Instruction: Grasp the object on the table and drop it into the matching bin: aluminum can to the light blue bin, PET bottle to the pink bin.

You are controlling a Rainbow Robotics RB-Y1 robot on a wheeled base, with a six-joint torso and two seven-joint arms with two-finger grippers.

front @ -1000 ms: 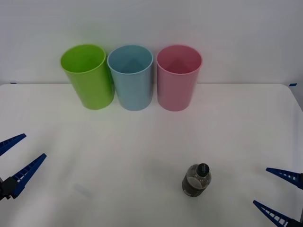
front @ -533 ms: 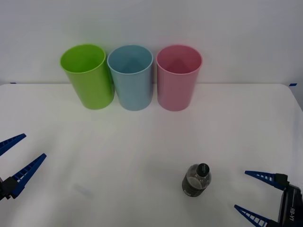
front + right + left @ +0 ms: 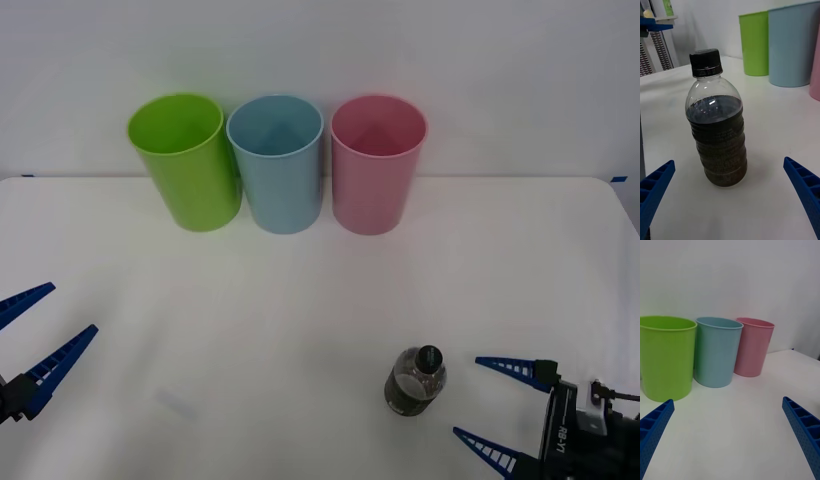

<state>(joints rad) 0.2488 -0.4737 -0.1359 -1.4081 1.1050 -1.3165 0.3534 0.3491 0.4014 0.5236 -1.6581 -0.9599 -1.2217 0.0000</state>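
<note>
The PET bottle (image 3: 415, 380), clear with a black cap and a dark band, stands upright on the white table (image 3: 300, 300) at the front right. My right gripper (image 3: 467, 397) is open just to its right, fingertips pointing at it and short of touching. In the right wrist view the bottle (image 3: 717, 127) stands ahead, centred between the spread blue fingers (image 3: 655, 187). The pink bin (image 3: 378, 165) and the light blue bin (image 3: 275, 165) stand side by side at the back. My left gripper (image 3: 72, 308) hangs open at the far left edge, holding nothing.
A lime green bin (image 3: 185, 160) stands left of the light blue one. The left wrist view faces all three: green bin (image 3: 664, 356), light blue bin (image 3: 717, 352), pink bin (image 3: 752, 348). Bare white tabletop lies between the bottle and the bins.
My right gripper has come in from the right edge toward the bottle, staying open. The bottle, the bins and the left arm have not moved.
</note>
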